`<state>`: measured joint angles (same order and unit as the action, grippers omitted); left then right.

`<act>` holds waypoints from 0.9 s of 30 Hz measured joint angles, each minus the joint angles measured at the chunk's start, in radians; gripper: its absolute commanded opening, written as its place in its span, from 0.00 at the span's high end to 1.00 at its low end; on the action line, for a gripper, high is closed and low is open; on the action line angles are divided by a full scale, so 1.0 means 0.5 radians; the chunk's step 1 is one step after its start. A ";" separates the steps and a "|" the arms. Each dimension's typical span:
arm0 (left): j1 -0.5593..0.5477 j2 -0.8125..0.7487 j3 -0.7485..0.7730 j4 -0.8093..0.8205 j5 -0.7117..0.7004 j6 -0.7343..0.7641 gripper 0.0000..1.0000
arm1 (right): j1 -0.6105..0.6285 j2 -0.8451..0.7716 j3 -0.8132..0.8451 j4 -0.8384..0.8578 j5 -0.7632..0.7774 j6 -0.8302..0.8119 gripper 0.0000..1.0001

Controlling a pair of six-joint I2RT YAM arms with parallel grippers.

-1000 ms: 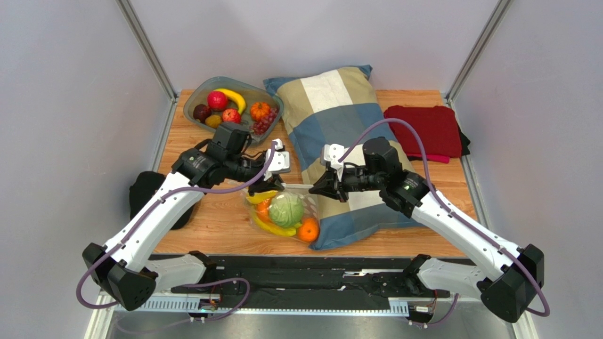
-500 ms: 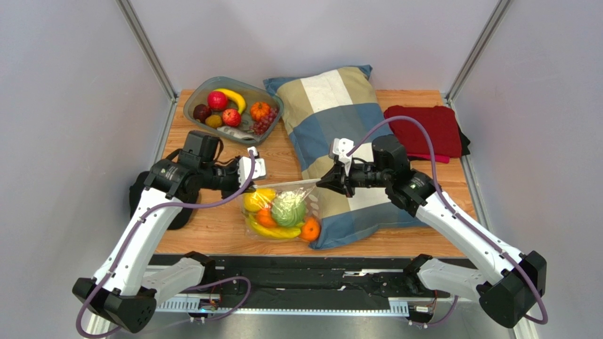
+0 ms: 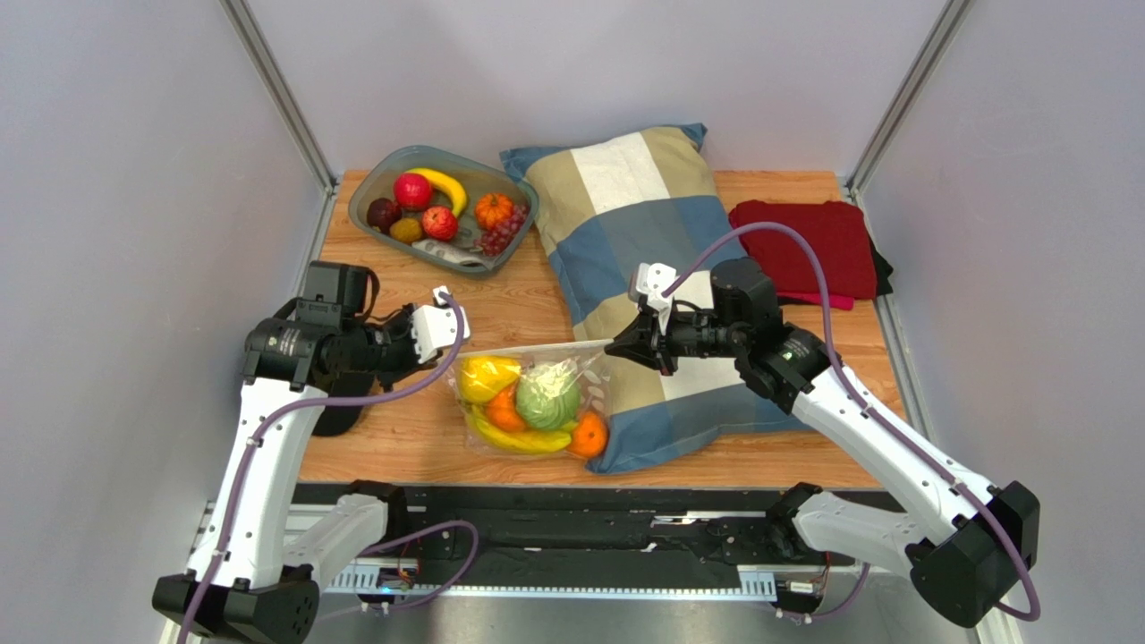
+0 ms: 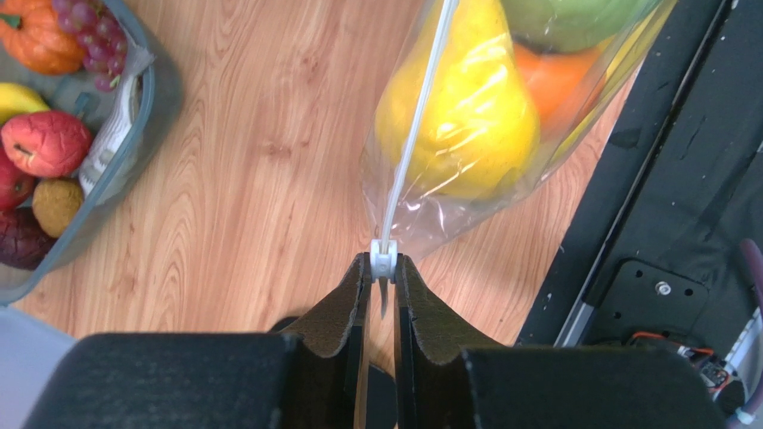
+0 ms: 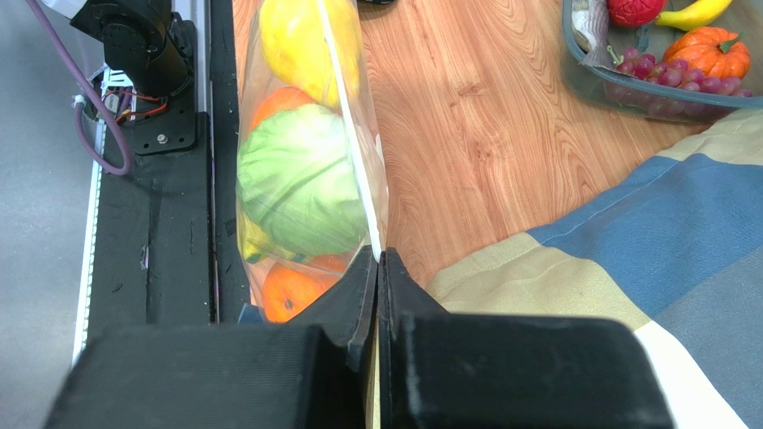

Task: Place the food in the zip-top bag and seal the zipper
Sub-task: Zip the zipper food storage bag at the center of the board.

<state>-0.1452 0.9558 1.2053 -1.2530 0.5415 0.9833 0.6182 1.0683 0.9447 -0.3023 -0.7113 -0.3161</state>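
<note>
Pincers both clamped on the bag's mouth edge, one at each end. The left pincer [image 4: 383, 268] pinches a small white piece, probably the slider, at the end of the zipper [image 4: 414, 143]. The strip runs straight ahead of its tips, taut. Just beyond the tips is the zip-top bag [image 4: 430, 228], with the yellow pear [image 4: 466, 116] pressed against the film. The right pincer [image 5: 377, 264] grips the opposite end of the strip. Ahead of it the cabbage [image 5: 300, 183] and an orange [image 5: 287, 299] sit inside the bag. The bag spans the gap between the pincers, its bottom apparently on the table [image 3: 403, 450]. Well beyond the left pincer, the grey bowl [image 3: 360, 199] holds more food. The pillow [image 3: 632, 201] lies under and behind the right pincer.

Step in hand: closing run, judged at or near its end.
- Keep the right pincer fixed as anchor.
- Pull the left pincer in line with the strip, no twist, tension steady.
- Stop at the end of the strip rather than dragging the bag.
- Whether the whole length is sealed cannot be told.

Versus one second ago: the left pincer was near the right one by the pillow's edge, then midway. It is now well apart, at the far end. The right pincer has barely shifted. The bag has barely moved.
</note>
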 measured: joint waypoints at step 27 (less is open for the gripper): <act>0.269 0.378 -0.150 0.405 -0.293 -0.185 1.00 | -0.007 0.658 0.333 0.114 0.003 0.409 0.86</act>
<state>-0.0109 1.1450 1.1301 -1.0504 0.3950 0.8909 0.6147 1.3972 1.1114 -0.2455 -0.7097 -0.1116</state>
